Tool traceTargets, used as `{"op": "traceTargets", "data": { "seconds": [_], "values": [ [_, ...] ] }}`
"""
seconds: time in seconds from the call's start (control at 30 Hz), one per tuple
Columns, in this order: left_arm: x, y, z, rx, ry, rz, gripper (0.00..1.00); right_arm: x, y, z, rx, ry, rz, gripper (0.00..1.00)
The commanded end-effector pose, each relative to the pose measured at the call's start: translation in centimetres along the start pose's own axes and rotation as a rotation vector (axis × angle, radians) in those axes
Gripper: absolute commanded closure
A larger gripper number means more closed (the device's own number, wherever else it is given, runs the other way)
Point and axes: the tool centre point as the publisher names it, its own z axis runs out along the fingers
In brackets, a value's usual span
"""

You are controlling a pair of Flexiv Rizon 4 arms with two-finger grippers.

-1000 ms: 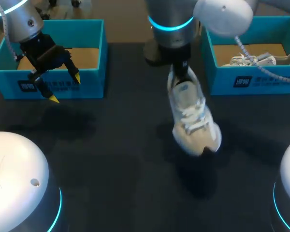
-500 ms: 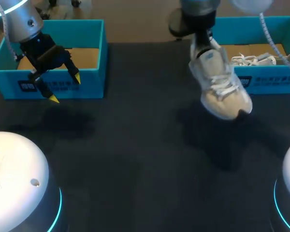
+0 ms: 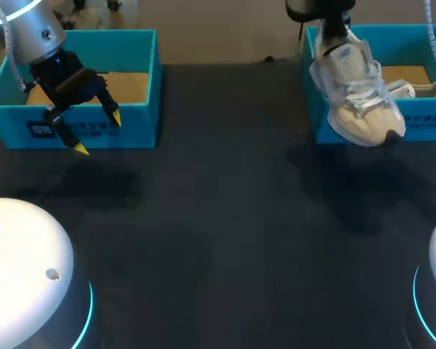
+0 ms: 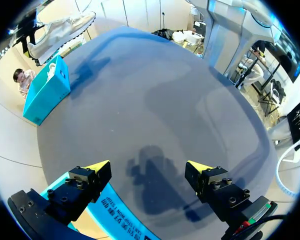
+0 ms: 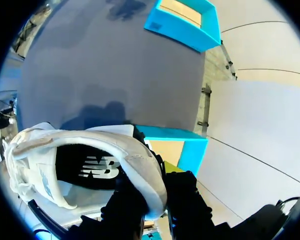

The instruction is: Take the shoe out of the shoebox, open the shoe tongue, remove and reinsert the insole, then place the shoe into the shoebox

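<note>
Shoe (image 3: pixel 356 94) hangs over the right shoebox's front wall

Seen from overhead, the white shoe is in the air, heel up and toe tilted down toward the dark desk (image 3: pixel 218 218). It crosses the front wall of the right shoebox (image 3: pixel 429 125), a teal box at the far right of the desk. A second shoe (image 3: pixel 414 89) lies inside that box. The right arm's fingers (image 5: pixel 187 192) pinch the heel collar, one inside the shoe (image 5: pixel 85 165) and one outside. The shoe's dark opening faces the wrist camera, and the teal wall of the box (image 5: pixel 180 136) lies just beyond it.

The left arm's fingers (image 3: pixel 115 116) are spread wide and hold nothing. They hover above the desk just in front of the left shoebox (image 3: pixel 142 80), at the far left and well apart from the shoe.
</note>
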Motion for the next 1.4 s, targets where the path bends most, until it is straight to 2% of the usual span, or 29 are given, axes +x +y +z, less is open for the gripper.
{"op": "traceTargets", "data": {
  "seconds": [0.03,0.6,0.67,0.7,0.73,0.8,0.83,0.9,0.93,1.03,1.1,1.33,1.4],
  "values": [
    [0.0,0.0,-0.1,-0.003,0.001,0.0,0.0,-0.1,-0.2,-0.1,-0.004,0.002,-0.001,1.0],
    [0.0,0.0,-0.1,-0.003,0.001,0.0,0.0,-0.1,-0.2,-0.1,-0.004,0.002,-0.001,1.0],
    [0.0,0.0,-0.1,-0.003,0.001,0.0,0.0,-0.5,-0.4,0.5,0.005,0.022,0.011,1.0],
    [0.0,0.0,-0.1,-0.003,0.001,0.0,0.0,-0.9,-0.8,0.7,-0.022,0.02,0.022,1.0],
    [0.0,0.0,-0.1,-0.003,0.001,0.0,0.0,-1.3,-1.3,1.0,0.005,0.027,0.021,1.0],
    [0.0,0.0,-0.1,-0.003,0.001,0.0,0.0,-2.2,-2.5,1.3,-0.005,0.004,0.026,1.0],
    [0.0,0.0,-0.1,-0.003,0.001,0.0,0.0,-2.8,-3.2,1.6,0.02,0.018,0.027,1.0],
    [0.0,0.0,-0.1,-0.003,0.001,0.0,0.0,-3.8,-4.5,1.9,-0.008,-0.011,0.027,1.0],
    [0.0,0.0,-0.1,-0.003,0.001,0.0,0.0,-4.4,-5.2,2.1,0.027,0.01,0.028,1.0],
    [0.0,0.0,-0.1,-0.003,0.001,0.0,0.0,-5.9,-7.1,2.6,0.032,0.0,0.009,1.0],
    [0.0,0.0,-0.1,-0.003,0.001,0.0,0.0,-6.9,-8.3,3.0,0.003,-0.018,-0.006,1.0],
    [0.0,0.0,-0.1,-0.003,0.001,0.0,0.0,-10.3,-11.8,4.7,0.024,-0.001,-0.039,1.0],
    [0.0,0.0,-0.1,-0.003,0.001,0.0,0.0,-11.0,-12.7,5.4,0.007,0.003,-0.034,1.0]
  ]
}}
